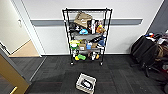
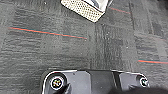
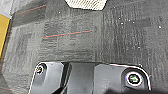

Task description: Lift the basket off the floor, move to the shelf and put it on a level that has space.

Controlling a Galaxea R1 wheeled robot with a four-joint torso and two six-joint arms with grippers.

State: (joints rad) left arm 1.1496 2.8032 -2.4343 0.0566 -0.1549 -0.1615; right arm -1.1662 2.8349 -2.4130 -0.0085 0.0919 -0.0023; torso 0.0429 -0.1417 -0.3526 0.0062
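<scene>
**Carpeted room, wall-side rack**

Dark charcoal carpet-tile floor (image 1: 50, 75) bore the rectangular cream wicker basket (image 1: 86, 83), cloth-lined, before the tall black wire shelf (image 1: 87, 35); its top level (image 1: 86, 10) lay bare. Finger positions: cannot tell.

Open dark charcoal carpet floor (image 1: 50, 75) around the cream woven basket (image 1: 86, 83) at lower centre, crowded lower tiers of the tall black wire shelf (image 1: 86, 35) at upper centre, bare top wire-grid level (image 1: 86, 10), dark office chair (image 1: 147, 53) at right.
</scene>
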